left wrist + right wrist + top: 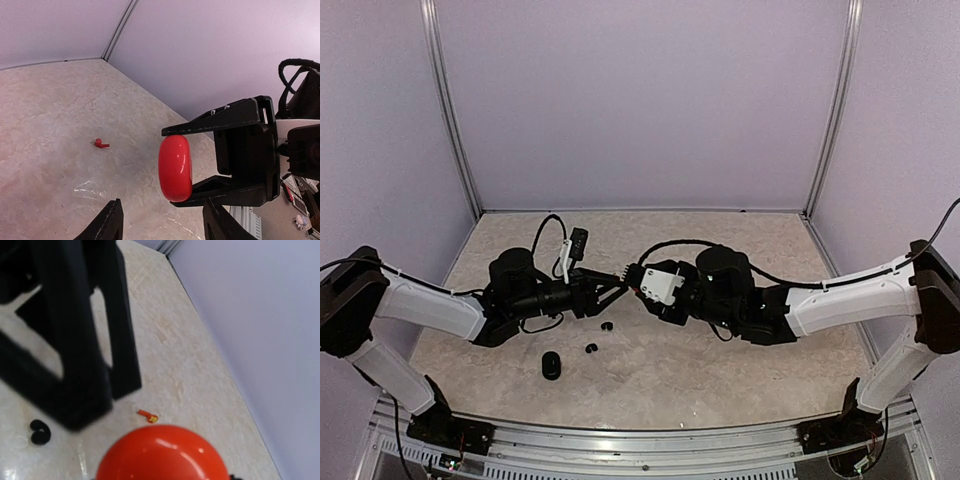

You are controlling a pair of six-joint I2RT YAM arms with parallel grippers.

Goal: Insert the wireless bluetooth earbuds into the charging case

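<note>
My right gripper [638,282] is shut on a glossy red, pebble-shaped charging case [175,167], held on edge above the table between its black fingers [215,122]. The same case fills the bottom of the right wrist view [162,455]. My left gripper [162,227] faces it from the left, open, its fingertips just short of the case with nothing between them. One red earbud [101,144] lies on the table beyond; another shows in the right wrist view [148,415]. Two black earbuds [607,326] [591,348] lie near the front, one also seen from the right wrist [40,431].
A black charging case [552,365] rests on the marbled table [740,360] in front of the left arm. Lilac walls close in the back and both sides. Cables loop above both wrists [552,225].
</note>
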